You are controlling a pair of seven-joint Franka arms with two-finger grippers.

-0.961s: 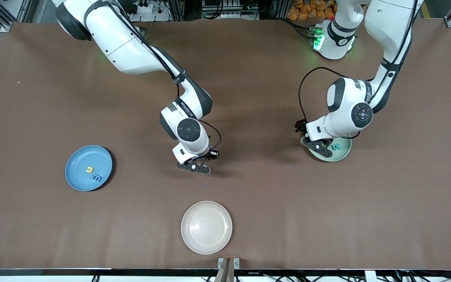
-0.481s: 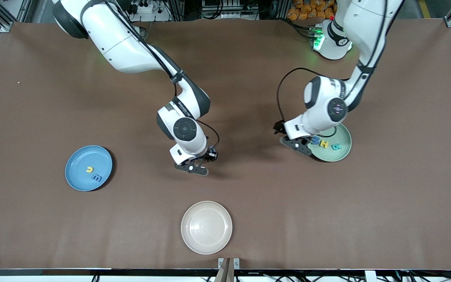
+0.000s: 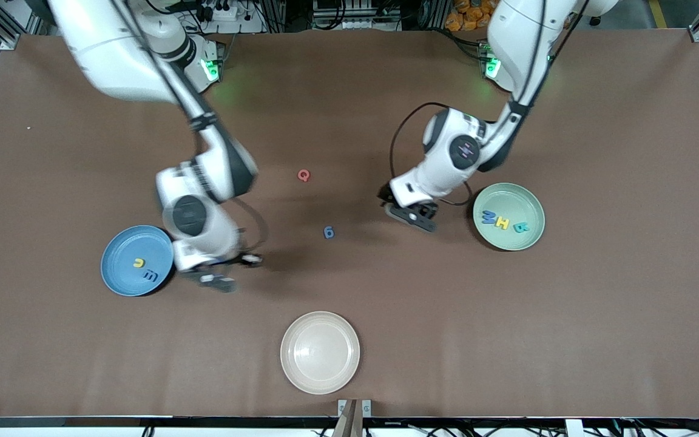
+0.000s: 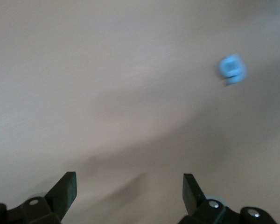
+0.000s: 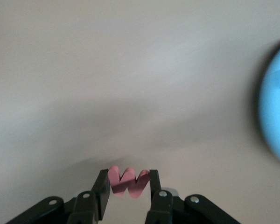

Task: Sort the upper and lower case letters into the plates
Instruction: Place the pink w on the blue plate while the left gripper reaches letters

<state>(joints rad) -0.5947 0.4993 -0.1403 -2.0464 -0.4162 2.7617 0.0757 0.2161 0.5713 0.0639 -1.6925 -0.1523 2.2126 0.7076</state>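
Note:
My right gripper (image 3: 216, 281) (image 5: 129, 183) is shut on a red letter w (image 5: 129, 182), over the table just beside the sky blue plate (image 3: 124, 243) (image 5: 277, 126). That plate holds a yellow u (image 3: 138, 263) and a blue m (image 3: 151, 276). My left gripper (image 3: 412, 217) (image 4: 129, 186) is open and empty over the table, between a loose blue letter (image 3: 328, 232) (image 4: 232, 68) and the mint green plate (image 3: 507, 197). The mint plate holds a blue letter (image 3: 489, 218), a yellow H (image 3: 502, 223) and a teal B (image 3: 522, 228). A red letter (image 3: 304, 175) lies mid-table.
A cream-white plate (image 3: 319, 355) stands empty near the table's front edge, nearer to the front camera than the loose letters. Cables loop from both wrists.
My right arm has swung from mid-table toward the blue plate with the red w in its grip. My left arm left the mint plate for mid-table. Two loose letters are now uncovered.

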